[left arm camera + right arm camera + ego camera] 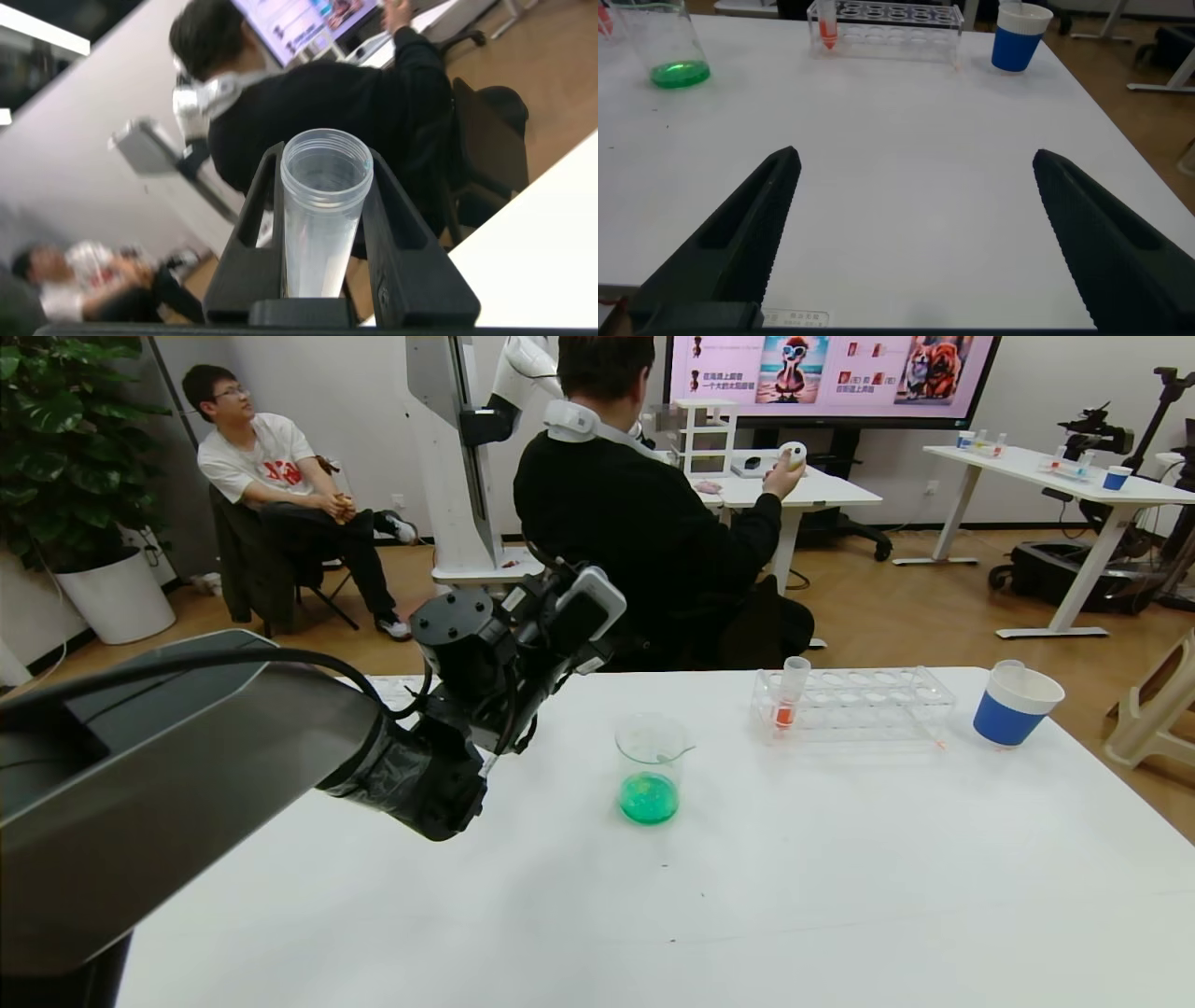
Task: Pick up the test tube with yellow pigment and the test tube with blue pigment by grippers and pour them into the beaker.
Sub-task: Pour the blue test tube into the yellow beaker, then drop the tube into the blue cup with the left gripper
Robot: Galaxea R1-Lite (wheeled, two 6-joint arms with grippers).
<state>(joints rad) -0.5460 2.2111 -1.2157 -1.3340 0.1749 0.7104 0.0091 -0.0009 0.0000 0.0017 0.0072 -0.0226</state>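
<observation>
Left tool (322, 233) clenched on an emptied, light, slippery test tube (322, 210), held mid-wall, at nine o'clock of the beaker (650, 767) of green liquid on the counter (747, 896). Right tool (915, 233) gapes empty.

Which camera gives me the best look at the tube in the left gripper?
The left wrist view: the empty clear tube stands clamped between the left gripper fingers, open mouth toward the lens. In the head view the left arm's wrist hides tube and fingers. The right wrist view shows neither.
</observation>
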